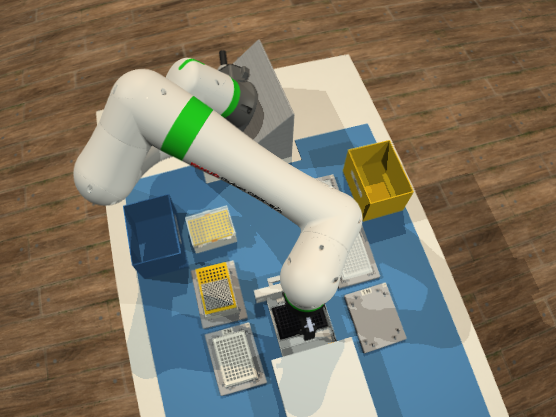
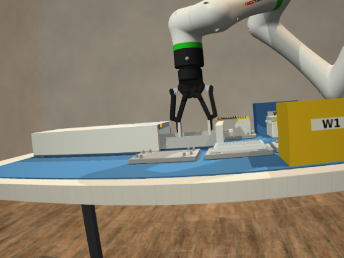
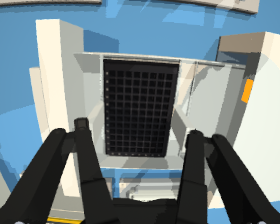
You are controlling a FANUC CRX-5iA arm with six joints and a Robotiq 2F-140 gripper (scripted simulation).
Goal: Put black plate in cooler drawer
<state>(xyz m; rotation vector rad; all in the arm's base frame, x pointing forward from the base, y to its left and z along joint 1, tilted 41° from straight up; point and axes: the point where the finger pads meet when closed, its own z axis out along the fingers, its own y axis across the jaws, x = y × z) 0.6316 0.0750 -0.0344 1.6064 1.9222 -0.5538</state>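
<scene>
The cooler CD stands at the bench's near end with its drawer pulled open and its amber lamp lit. The black plate is in the drawer's place nearer the bar handle, right way up, with its long side across the drawer. My gripper points straight down into the drawer and is open, with its fingers on either side of the plate. It also shows in the wrist view. Whether the plate rests on the floor is hidden by the drawer wall. The work nest N1 is empty.
The drawer's place nearer the housing is empty. A clear plate sits in a nest beside N1. The yellow bin W1, the blue bin, the tip box, a white plate and a yellow plate stand around.
</scene>
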